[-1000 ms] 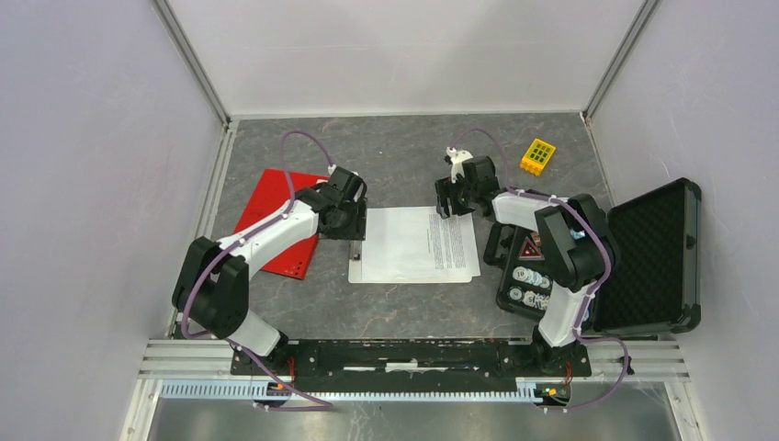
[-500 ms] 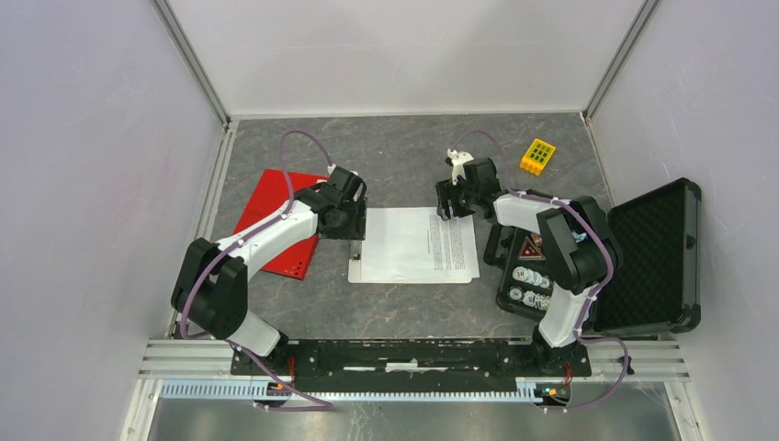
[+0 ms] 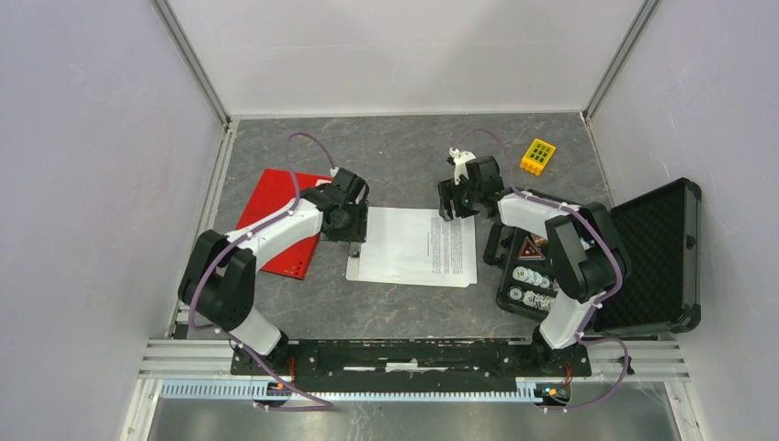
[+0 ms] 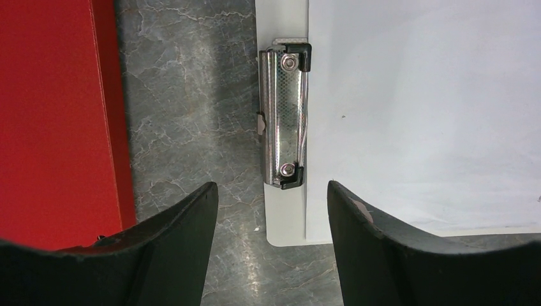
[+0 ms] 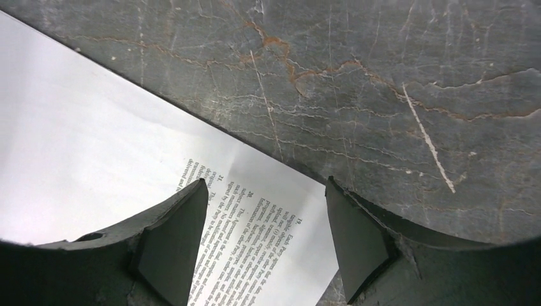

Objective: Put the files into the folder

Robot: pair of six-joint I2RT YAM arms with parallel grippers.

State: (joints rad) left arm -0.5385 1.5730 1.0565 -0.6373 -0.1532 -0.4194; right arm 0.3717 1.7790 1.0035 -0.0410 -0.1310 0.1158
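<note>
Hovering over the metal clip [image 4: 284, 121] at the clipboard's [image 4: 286, 220] left edge, the left end effector [image 4: 271, 191] has its fingers spread wide on either side of the clip's near end and holds nothing. The right end effector [image 5: 265, 185] hangs over the clipboard's far right corner, also wide open and empty, with the printed corner of the files [image 5: 255, 223] directly beneath it.

The files lie flat on the clipboard. Their left edge lies just beside the clip, not under it, though I cannot tell how many sheets are in the stack. The red folder [image 3: 266, 207] lies closed on the worktop [image 4: 185, 95] just left of the clipboard, partly beneath the left arm.

My reading is that the step in hand is taking the paper off the clipboard, so nothing has gone into the folder yet.

Several things could go wrong:

- **Tearing or dragging:** if the right end effector drags the corner while pressing down on it, the thin sheet could tear or crumple, or the whole clipboard could slide along with it.
- **Slipping off the clip:** the polished clip is narrow, so a finger could slip off its lever and let it snap shut.
- **Missing a sheet:** paper lying flush on the board gives little to pinch, so a grasp may miss it or take only the top sheet.
- **Blocked folder:** the folder is closed and the left arm crosses it, which blocks opening it.
</note>
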